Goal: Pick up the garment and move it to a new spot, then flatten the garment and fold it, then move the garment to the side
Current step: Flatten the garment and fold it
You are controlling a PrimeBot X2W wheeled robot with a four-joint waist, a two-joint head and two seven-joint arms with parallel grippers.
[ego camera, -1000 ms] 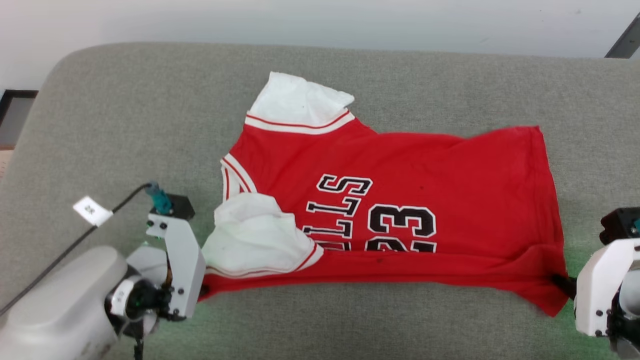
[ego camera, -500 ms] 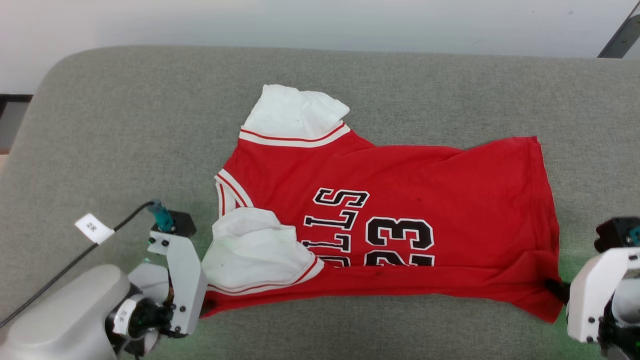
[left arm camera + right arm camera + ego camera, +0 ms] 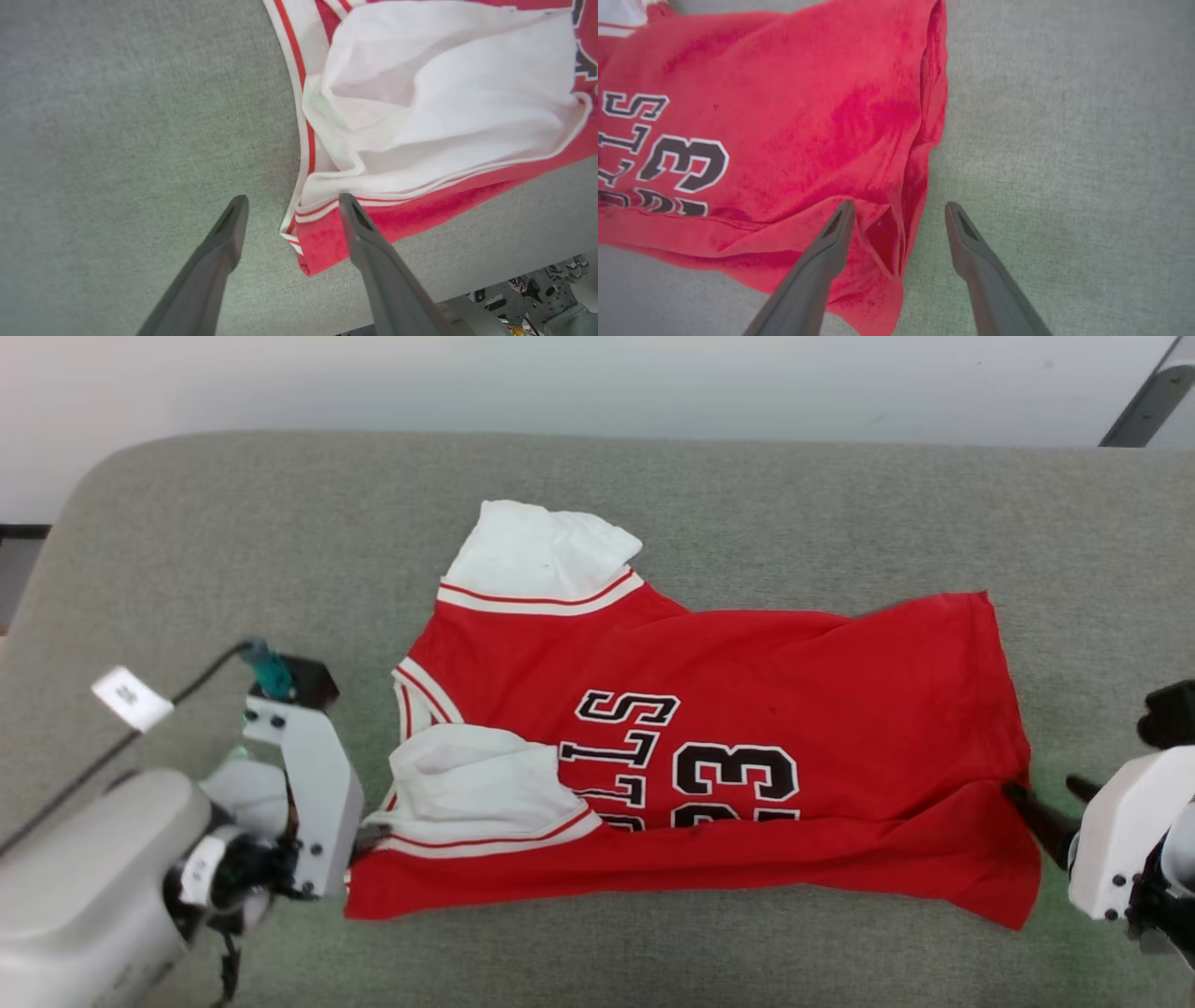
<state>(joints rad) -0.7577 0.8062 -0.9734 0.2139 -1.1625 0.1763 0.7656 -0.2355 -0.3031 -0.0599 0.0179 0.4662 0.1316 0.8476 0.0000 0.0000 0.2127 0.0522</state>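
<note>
Both have just released: the left end effector (image 3: 293, 199) and right end effector (image 3: 900, 205) now stand spread, each astride a near corner of the shirt (image 3: 747, 681). The shirt lies mid-bench (image 3: 233, 541), its near edge folded up over the lettering, so the first fold looks placed. The arms sit low at either side, fingers pointing inward.

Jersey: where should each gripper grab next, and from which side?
Likely its two far corners: left gripper on the white sleeve, right gripper on the hem corner, each coming in low from its own end. The jersey lies flat on the cushion, so only edges pinch, and the near fold doubles the cloth.
</note>
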